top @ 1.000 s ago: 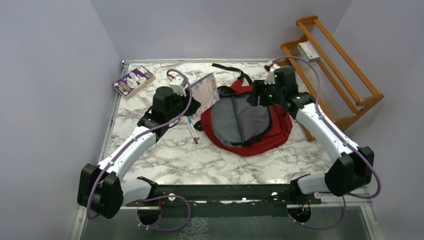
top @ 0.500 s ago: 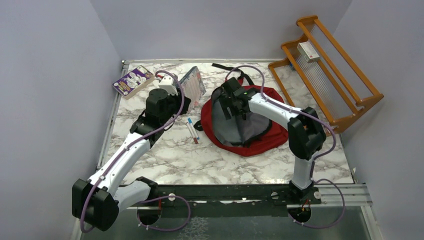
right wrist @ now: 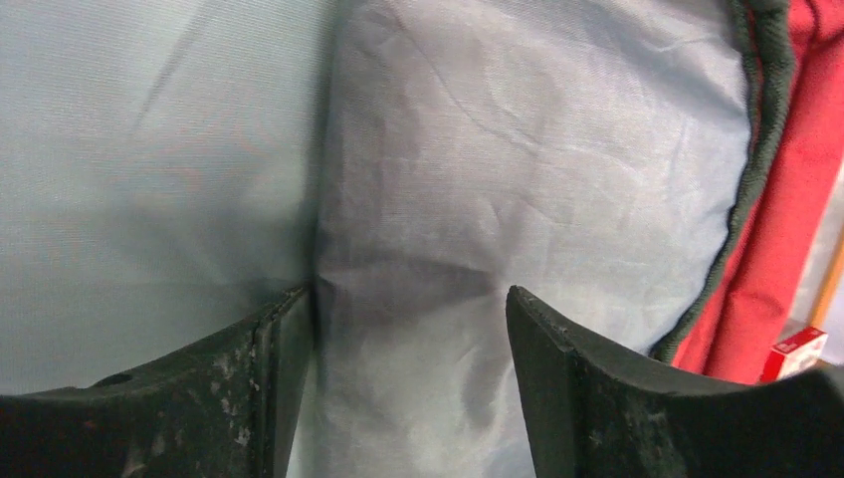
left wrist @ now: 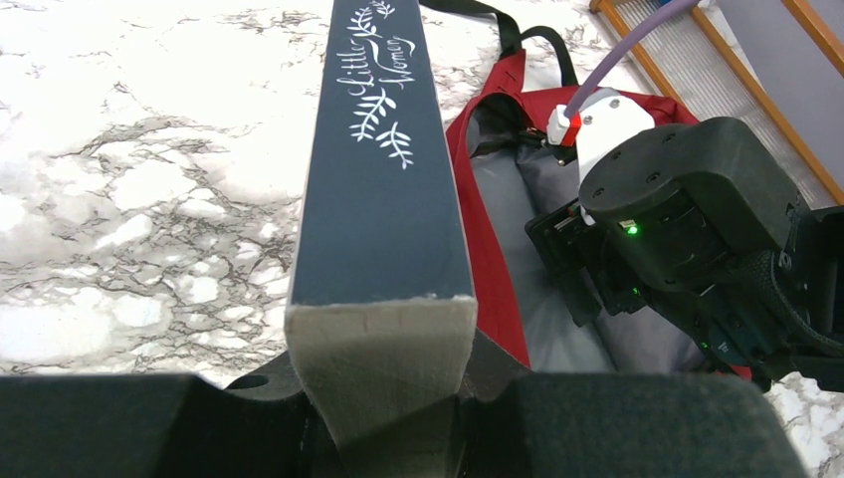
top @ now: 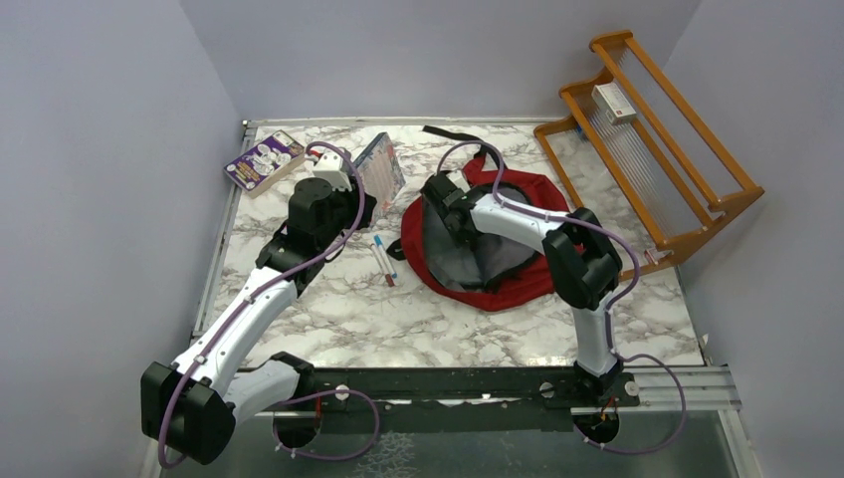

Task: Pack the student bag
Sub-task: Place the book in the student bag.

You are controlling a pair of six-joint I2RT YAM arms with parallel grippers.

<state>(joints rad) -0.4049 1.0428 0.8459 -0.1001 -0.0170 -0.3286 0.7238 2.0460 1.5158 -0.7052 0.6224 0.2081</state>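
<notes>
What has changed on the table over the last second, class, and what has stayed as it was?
The right tool came down from above the student bag into its grey-lined opening, jaws open, holding nothing. The left tool drew its clamped book slightly left, away from the bag. The pens and purple book stayed put.

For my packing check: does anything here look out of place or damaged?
Nothing looks damaged or spilled. Only the small box sits up on the wooden rack at the right, away from the student bag.
</notes>
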